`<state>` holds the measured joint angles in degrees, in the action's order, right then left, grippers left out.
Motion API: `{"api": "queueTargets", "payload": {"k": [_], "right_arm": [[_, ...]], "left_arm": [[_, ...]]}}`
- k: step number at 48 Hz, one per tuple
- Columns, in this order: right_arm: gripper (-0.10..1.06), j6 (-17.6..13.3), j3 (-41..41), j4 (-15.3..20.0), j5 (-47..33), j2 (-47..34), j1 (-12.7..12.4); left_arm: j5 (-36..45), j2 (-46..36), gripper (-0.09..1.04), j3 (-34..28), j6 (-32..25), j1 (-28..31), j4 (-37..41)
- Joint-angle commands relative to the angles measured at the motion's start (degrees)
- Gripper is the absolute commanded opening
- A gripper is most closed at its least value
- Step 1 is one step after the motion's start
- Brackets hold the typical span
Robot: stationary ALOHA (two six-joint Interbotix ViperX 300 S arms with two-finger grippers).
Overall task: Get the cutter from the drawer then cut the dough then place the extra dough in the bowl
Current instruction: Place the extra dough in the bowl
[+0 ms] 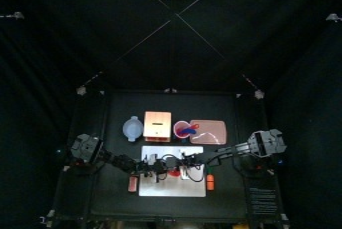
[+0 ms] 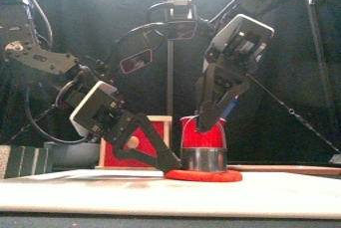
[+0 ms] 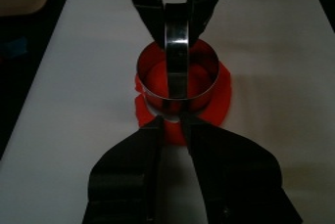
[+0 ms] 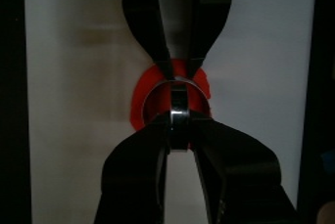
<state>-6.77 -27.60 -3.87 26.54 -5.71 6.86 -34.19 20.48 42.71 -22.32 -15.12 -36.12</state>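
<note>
The right pincer (image 4: 174, 120) comes down from above and is closed tight on the round metal cutter with a wire handle (image 2: 202, 159), gripping it by that handle. The left pincer (image 3: 177, 120) reaches in low from the opposite side, its tip against the cutter's near wall where metal meets dough. Whether it grips anything there or only braces cannot be told from these views.

The cutter stands upright on the flat disc of red dough (image 2: 202, 175), roughly at its middle, with a margin of dough showing all round its foot. The dough lies on the white cutting board (image 1: 187, 185), at the front middle of the black counter (image 1: 114, 198). Behind the board stands the pale wooden box with a red drawer front (image 1: 158, 125), and just beside it on the left is the blue-grey bowl with two small handles (image 1: 131, 128) — well apart from the dough.

With the cutter out and seated on the dough, the cutting step seems to be in hand. The next move likely calls for a straight, firm press down to the board, then a clean lift of the cutter while the dough is kept from rising with it — only then can the outer ring be peeled off and carried back to the bowl
</note>
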Motion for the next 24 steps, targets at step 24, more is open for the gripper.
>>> {"api": "queueTargets", "payload": {"k": [24], "right_arm": [[0.48,0.0,1.1,-3.7,-0.3,8.7,-0.4]], "left_arm": [[0.7,0.1,0.66,-0.1,0.2,0.6,-0.2]]}}
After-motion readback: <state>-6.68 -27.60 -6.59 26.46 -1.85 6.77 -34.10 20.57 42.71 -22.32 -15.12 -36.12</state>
